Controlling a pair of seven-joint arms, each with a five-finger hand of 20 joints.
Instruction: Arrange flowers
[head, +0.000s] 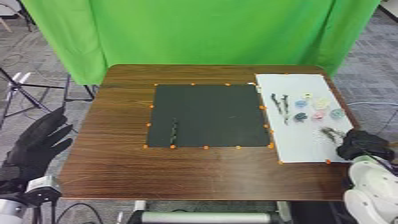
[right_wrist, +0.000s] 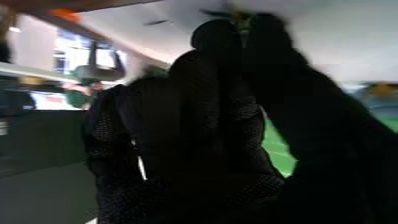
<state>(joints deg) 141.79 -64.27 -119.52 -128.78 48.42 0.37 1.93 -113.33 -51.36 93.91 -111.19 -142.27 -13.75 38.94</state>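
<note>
Near three o'clock, my right hand (head: 362, 143) is facing the dry sprig (head: 331, 133); its fingers are curled well in, keeping a narrow gap, maybe for pinching. At nine, my left hand (head: 32, 145) is hanging, fingers wide. Toward eight, one dark twig (head: 174, 134) is lying on the black mat (head: 213, 112), perhaps starting the arrangement. Toward two, small flowers (head: 318, 115) are lying on the white sheet (head: 300, 147), probably for easy choosing.

Site type: robotics lab or similar test room. Indicators: white robot arms (head: 371, 181) are stationed at a brown wooden tabletop (head: 107, 172); orange markers (head: 206, 147) outline its work areas; a green curtain (head: 218, 35) forms the backdrop; a tripod (head: 25, 93) stands beside the tabletop. Flooring: grey carpet (head: 369, 82), with a loose cable (head: 378, 103) laid across it.
</note>
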